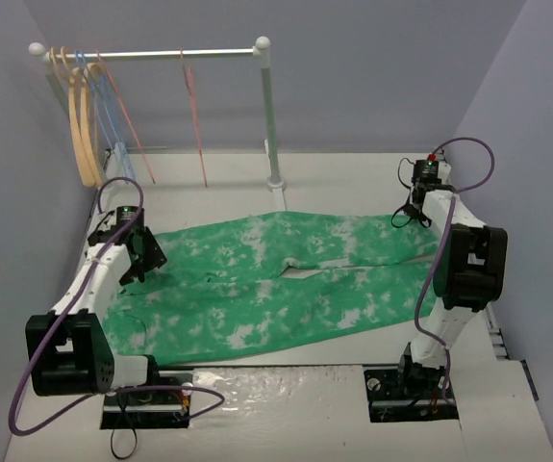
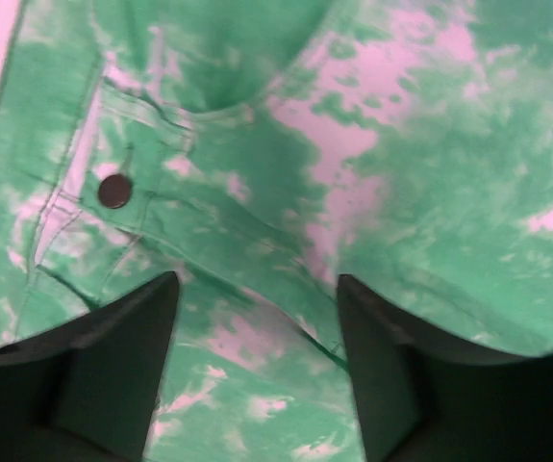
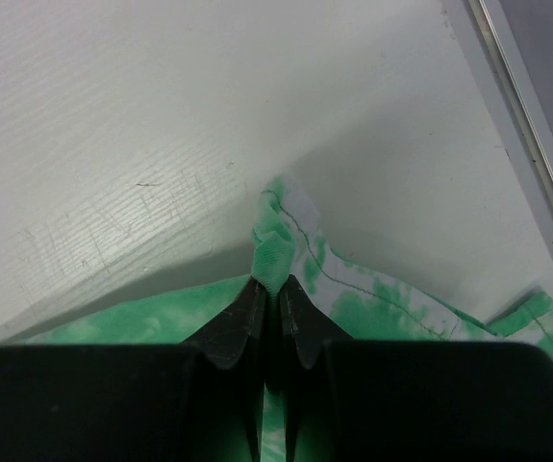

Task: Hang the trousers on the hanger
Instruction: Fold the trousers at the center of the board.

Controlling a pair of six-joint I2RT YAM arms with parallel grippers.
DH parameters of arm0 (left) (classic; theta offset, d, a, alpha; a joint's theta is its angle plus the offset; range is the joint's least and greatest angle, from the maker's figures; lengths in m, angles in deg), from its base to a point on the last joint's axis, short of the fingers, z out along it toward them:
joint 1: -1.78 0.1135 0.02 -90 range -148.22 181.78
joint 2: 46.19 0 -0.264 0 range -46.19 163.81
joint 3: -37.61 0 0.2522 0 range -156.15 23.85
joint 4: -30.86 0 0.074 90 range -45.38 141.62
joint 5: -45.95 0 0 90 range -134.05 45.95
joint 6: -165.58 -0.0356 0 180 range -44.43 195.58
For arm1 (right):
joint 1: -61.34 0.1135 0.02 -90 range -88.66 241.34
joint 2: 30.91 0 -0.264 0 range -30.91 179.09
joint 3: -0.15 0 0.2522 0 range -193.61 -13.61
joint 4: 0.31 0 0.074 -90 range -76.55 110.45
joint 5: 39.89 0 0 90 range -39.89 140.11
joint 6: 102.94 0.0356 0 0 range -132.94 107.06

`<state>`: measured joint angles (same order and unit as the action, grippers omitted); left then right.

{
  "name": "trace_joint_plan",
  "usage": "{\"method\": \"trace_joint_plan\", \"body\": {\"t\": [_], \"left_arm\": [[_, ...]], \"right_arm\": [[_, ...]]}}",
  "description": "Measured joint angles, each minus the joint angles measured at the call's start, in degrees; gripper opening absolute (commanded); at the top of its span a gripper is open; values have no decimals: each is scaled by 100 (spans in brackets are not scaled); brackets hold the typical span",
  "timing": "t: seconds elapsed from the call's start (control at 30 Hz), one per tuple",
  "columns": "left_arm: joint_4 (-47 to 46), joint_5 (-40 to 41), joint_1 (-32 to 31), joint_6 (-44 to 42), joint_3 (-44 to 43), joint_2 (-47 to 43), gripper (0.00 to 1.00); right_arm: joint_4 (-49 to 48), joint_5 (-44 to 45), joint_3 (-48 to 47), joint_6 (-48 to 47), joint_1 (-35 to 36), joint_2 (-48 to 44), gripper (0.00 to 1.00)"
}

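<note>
The green trousers, blotched with white, lie spread flat across the table, waist to the left and legs to the right. My left gripper hovers over the waist end. In the left wrist view it is open above the cloth, beside the dark button, with nothing gripped. At the far right leg end, my right gripper has hold of the cloth. In the right wrist view it is shut on a pinched fold of the hem. Pink wire hangers hang on the rail behind.
A white rail on a post stands at the back. A broad tan wooden hanger and light blue wire hangers hang at its left end. Walls close both sides. The table's right edge strip runs near my right gripper.
</note>
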<state>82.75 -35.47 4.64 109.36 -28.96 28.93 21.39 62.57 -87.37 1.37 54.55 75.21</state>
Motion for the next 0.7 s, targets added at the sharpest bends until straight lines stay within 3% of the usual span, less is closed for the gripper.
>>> {"method": "trace_joint_plan", "body": {"t": [0.33,0.7], "left_arm": [[-628,-522,1317,-451,-81,186,63],[-1799,-668,1486,-1477,50,860,63]], "right_arm": [[6,1,-147,41,2,11,0],[-159,-99,-152,69,0,208,0]]}}
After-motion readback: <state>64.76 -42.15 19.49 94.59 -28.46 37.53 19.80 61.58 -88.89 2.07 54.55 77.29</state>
